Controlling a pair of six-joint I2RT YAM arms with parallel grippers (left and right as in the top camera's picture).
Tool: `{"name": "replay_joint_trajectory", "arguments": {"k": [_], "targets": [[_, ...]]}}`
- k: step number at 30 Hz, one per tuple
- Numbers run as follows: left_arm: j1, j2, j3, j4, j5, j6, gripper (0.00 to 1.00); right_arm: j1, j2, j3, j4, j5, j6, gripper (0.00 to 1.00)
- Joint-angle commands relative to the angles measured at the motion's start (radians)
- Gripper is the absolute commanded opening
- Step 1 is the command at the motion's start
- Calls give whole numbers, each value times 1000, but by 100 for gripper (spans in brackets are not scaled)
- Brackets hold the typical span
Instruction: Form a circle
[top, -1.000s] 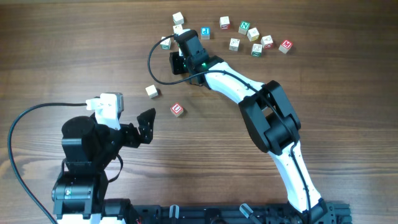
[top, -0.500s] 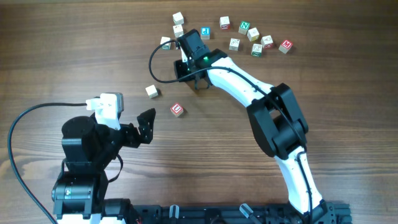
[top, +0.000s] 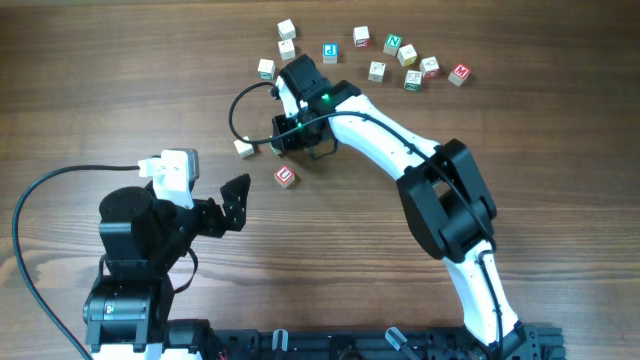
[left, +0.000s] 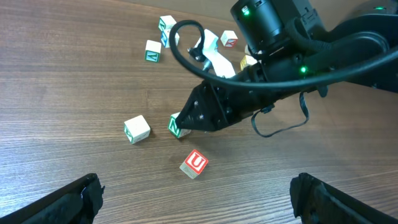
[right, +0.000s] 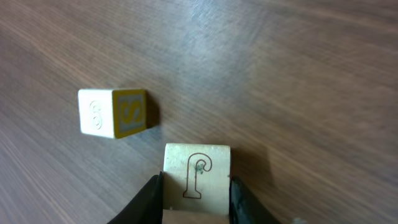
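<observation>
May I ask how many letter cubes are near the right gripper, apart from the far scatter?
3: pale cube left of the right gripper, red-printed cube nearer the robot, third cube inside that gripper. The arm may hide more.

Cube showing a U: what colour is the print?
Red, on the cube; clearest in the left wrist view.

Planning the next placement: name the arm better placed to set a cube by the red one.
Right. The right tool grips a cube close to the red cube; the left tool hangs open, empty, farther back.
</observation>
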Motion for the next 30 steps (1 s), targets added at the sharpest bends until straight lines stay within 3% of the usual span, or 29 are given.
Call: {"name": "replay_joint_trajectory", "arguments": {"k": [1, 6, 12, 19, 26, 30], "targets": [[-3, -1, 14, 2, -6, 12, 100, 6, -32, -6, -3, -23, -16, 59], [-3, -1, 14, 2, -6, 12, 100, -11, -55, -5, -13, -23, -13, 85], [-3, -1, 14, 2, -6, 12, 100, -63, -171, -4, -32, 109, 66, 99], [-3, -1, 14, 2, -6, 12, 100, -266, -401, -3, -285, 154, 247, 100], [-3, -1, 14, 2, -6, 13, 100, -449, -430, -38, -641, 417, 245, 100], [-3, -1, 14, 5, -6, 13, 100, -506, -430, -120, -696, 477, 245, 100]]}}
